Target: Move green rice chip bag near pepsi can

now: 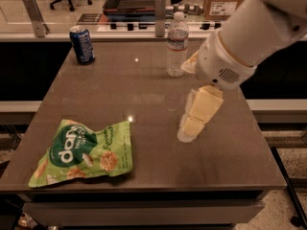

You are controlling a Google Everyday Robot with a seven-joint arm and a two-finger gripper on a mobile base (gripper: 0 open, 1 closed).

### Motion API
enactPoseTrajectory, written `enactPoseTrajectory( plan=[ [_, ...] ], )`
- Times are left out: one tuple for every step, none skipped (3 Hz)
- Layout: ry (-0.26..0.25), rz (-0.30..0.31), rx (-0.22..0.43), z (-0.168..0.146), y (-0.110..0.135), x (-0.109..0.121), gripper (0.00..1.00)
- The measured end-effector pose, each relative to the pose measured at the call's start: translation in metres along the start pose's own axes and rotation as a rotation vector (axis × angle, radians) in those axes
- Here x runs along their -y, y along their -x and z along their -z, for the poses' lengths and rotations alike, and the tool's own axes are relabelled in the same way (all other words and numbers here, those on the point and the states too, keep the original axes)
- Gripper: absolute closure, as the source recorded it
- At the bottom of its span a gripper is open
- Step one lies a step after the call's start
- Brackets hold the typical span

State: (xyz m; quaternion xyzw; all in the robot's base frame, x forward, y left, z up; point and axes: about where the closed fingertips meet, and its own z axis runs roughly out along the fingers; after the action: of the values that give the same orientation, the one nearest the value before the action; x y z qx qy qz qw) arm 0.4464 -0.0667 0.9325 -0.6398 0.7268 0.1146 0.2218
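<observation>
1. Green rice chip bag (pixel 84 152): is lying flat and crinkled at about 8 o'clock on the table (pixel 144 90), near the front-left corner. Its dark-green round logo is facing up, and pale round chips are showing on the light-green face. Nothing is touching it.

2. Pepsi can (pixel 82 44): dark blue with a silver top rim, is standing upright at about 11 o'clock on the table, close to the far-left corner. It is sitting at roughly 12 o'clock from the bag and well apart from it.

3. Water bottle (pixel 177 44): clear plastic with a white cap, is standing upright at about 1 o'clock on the table, near the far edge and well apart from the can.

4. Gripper (pixel 186 131): pale yellow, is hanging just right of the table's centre at about 4 o'clock and pointing down toward 7 o'clock. It is holding nothing. It is spread open. It is sitting at about 3 o'clock from the bag, apart from it.

5. Arm (pixel 244 37): white and bulky, is reaching in from 2 o'clock and passing just beside the bottle.

6. Cardboard box (pixel 223 4): is sitting beyond the table at 1 o'clock.
</observation>
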Motion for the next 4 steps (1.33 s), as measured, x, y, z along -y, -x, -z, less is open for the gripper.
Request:
enactPoseTrajectory(
  plan=[
    [0.005, 0.004, -0.055, -0.025, 0.031, -0.007, 0.0],
    [0.045, 0.03, -0.092, -0.069, 0.077, -0.019, 0.0],
    [0.048, 0.031, -0.091, -0.071, 0.079, -0.02, 0.0],
    [0.043, 0.011, -0.072, -0.063, 0.071, -0.014, 0.0]
  ],
)
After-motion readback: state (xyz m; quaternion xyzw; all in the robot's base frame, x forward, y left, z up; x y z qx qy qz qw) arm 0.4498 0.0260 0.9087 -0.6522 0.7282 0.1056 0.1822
